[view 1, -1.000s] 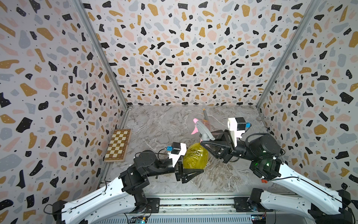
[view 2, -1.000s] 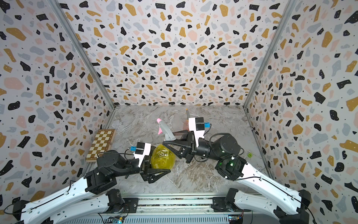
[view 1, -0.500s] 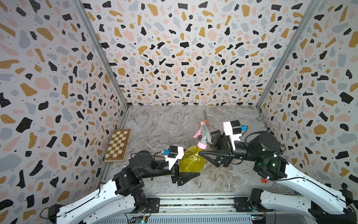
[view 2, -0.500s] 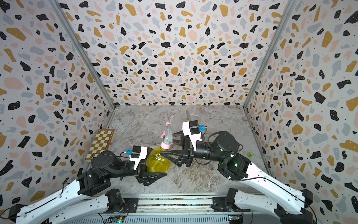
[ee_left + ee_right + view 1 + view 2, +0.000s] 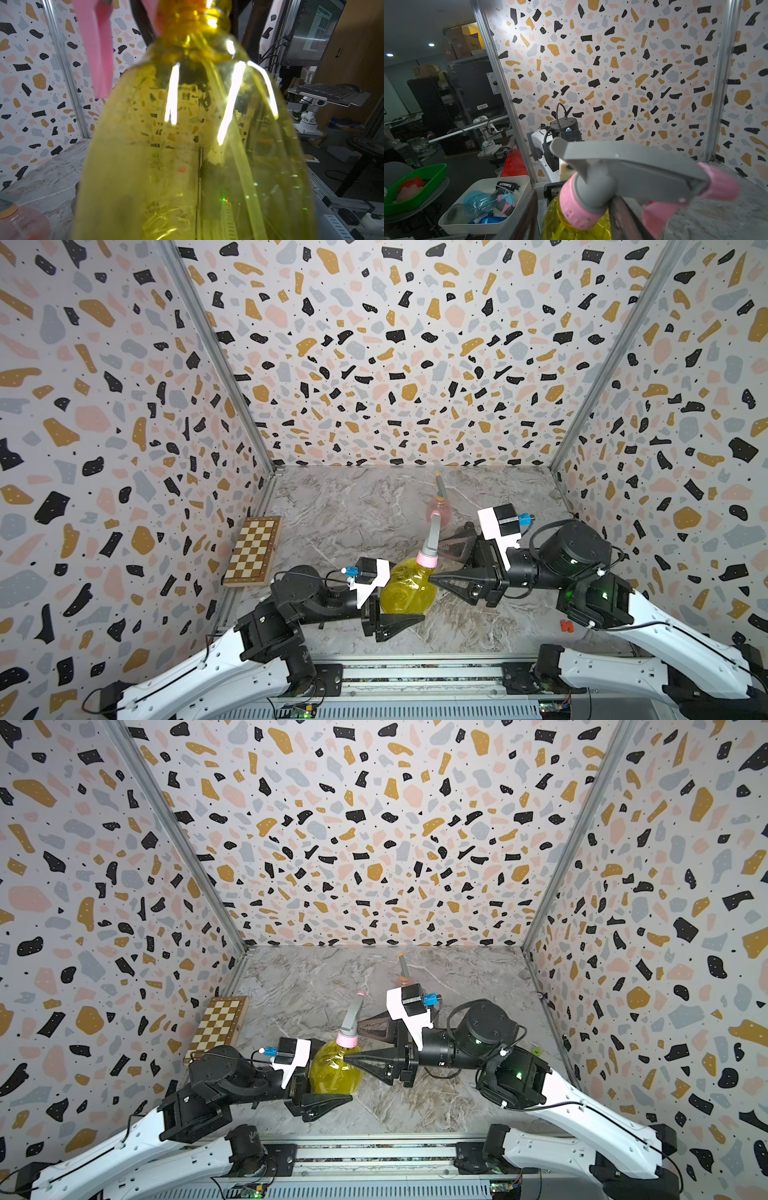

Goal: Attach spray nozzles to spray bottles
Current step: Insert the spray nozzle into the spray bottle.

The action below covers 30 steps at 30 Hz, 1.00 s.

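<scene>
Horizontally, right arm toward yellow bottle

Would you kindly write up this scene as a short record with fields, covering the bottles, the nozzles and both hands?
yellow bottle: near the front of the table, held
grey nozzle: on the yellow bottle's neck, pink collar at its base; tightness cannot be told
left hand: shut on the yellow bottle's belly
right hand: open, jaws either side of the pink collar
pink bottle: farther back, grey-and-orange nozzle on it
chessboard: by the left wall
</scene>
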Motion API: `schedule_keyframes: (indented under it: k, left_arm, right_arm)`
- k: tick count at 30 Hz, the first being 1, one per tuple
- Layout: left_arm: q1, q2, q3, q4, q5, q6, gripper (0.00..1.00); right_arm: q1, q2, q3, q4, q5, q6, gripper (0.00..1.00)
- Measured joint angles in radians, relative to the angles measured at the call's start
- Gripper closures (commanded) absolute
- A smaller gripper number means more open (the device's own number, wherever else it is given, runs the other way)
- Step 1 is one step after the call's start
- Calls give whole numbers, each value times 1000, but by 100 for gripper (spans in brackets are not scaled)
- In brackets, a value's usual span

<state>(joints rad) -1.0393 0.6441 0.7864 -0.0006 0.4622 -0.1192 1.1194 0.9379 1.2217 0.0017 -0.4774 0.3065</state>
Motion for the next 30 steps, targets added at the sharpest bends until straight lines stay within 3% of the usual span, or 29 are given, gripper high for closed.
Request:
schedule_keyframes:
  k: [7, 14, 22, 30]
  left_arm:
    - [-1, -6, 0, -23, 0, 20, 100]
    - [-5, -27, 0, -58, -5, 48, 100]
    - [-5, -43, 60, -115, -16, 80, 100]
    - [-5, -49, 79, -170, 8, 108, 100]
  right_arm:
    - [46, 7, 25, -38, 48, -24, 60]
    - [102, 9, 31, -71, 116, -46, 60]
    - [122, -16, 35, -144, 150, -67, 37]
    - [122, -69, 72, -212, 184, -111, 25]
